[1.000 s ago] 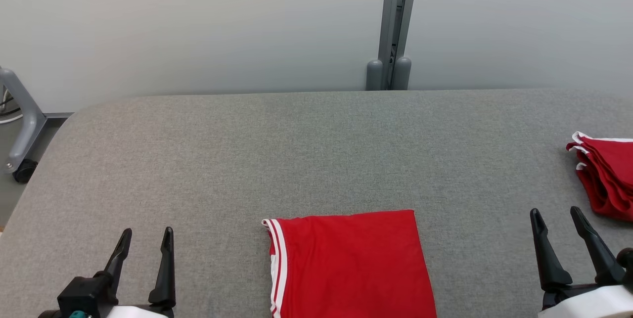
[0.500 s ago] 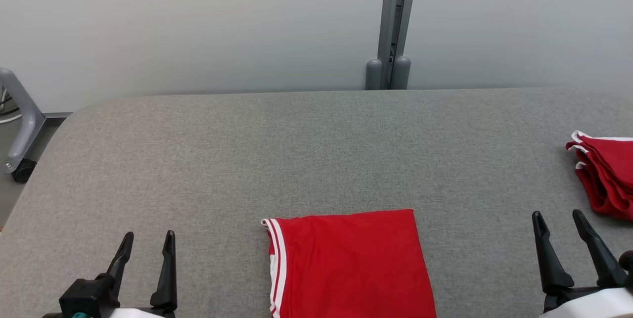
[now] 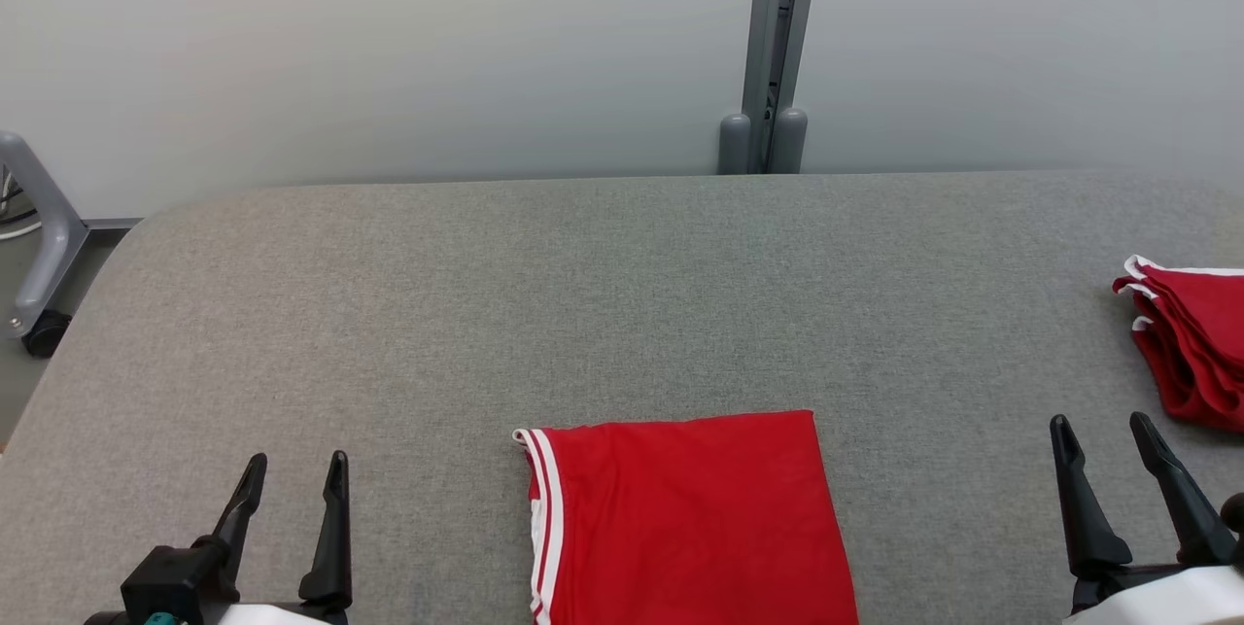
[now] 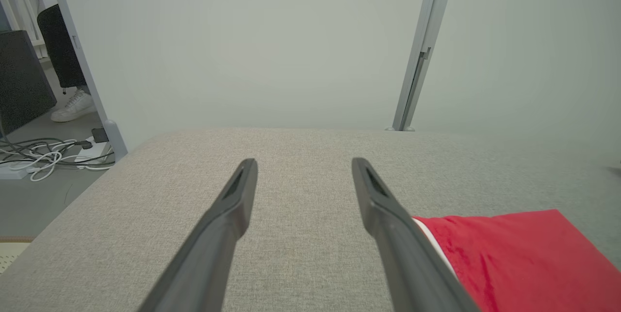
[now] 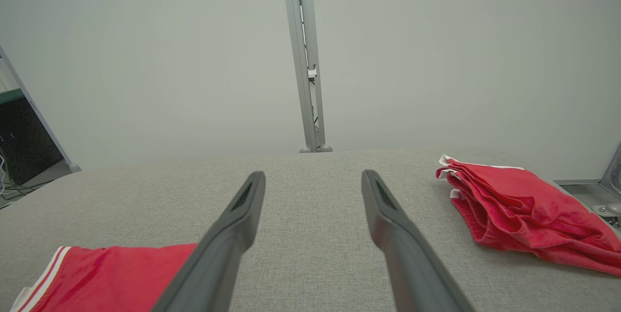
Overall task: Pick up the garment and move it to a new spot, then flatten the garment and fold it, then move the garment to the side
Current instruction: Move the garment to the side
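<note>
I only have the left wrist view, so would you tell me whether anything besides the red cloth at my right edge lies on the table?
Observer: Yes, a stack of red garments lies at the table's far right, apart from the folded red garment.
Operator: Thank you. Where is the right end effector?
Observer: The right end effector is open above the table, with the folded red garment to its left and the stack ahead on its right, touching neither.
Operator: How does the fold look?
Observer: From the head view it lies flat and rectangular, with white trim down its left side.
</note>
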`<state>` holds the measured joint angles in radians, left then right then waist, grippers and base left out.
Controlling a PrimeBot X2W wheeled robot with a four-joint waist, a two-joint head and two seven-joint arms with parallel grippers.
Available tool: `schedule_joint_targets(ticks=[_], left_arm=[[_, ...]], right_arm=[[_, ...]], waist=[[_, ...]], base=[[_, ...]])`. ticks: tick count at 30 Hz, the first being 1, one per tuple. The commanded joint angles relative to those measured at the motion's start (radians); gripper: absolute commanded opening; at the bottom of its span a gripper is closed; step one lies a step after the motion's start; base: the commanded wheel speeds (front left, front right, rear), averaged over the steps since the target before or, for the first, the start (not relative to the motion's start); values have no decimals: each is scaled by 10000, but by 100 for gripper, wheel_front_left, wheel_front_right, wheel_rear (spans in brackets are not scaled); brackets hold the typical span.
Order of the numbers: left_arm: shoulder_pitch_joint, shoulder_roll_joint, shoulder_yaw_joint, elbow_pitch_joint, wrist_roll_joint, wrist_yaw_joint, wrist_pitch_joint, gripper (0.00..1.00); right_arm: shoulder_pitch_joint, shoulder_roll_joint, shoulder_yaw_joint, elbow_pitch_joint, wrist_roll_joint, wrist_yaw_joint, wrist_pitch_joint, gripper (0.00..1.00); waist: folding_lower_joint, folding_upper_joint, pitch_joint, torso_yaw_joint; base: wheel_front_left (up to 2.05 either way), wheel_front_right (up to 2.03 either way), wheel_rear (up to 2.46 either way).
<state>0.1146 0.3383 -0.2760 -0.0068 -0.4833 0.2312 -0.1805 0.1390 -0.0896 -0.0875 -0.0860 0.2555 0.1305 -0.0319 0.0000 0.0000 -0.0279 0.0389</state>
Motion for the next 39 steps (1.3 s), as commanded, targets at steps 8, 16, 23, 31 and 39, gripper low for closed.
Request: schedule_joint_targets(ticks=[8, 16, 23, 31, 39], left_arm=[[-769, 61, -254, -126, 175, -190, 16, 100], [-1739, -256, -472, 185, 205, -473, -252, 100], [-2277, -511, -521, 688, 149, -699, -523, 100], [-2580, -634, -423, 979, 226, -861, -739, 100], [-2583, -628, -110, 722, 422, -931, -831, 100]], right_arm=[[-102, 10, 136, 415, 109, 5, 154, 100], [-885, -93, 1223, 2022, 467, 5, 145, 100], [-1358, -218, 2245, 3776, 1013, 5, 342, 100], [-1740, -315, 2910, 4947, 1512, 4, 235, 0], [-2186, -903, 3052, 4770, 1374, -9, -377, 0]], waist=[[0, 0, 639, 599], [0, 0, 1605, 1396], [0, 0, 1966, 1801], [0, 0, 2011, 1837], [0, 0, 1900, 1219]], base=[[0, 0, 0], [0, 0, 0], [0, 0, 0], [0, 0, 0], [0, 0, 0]])
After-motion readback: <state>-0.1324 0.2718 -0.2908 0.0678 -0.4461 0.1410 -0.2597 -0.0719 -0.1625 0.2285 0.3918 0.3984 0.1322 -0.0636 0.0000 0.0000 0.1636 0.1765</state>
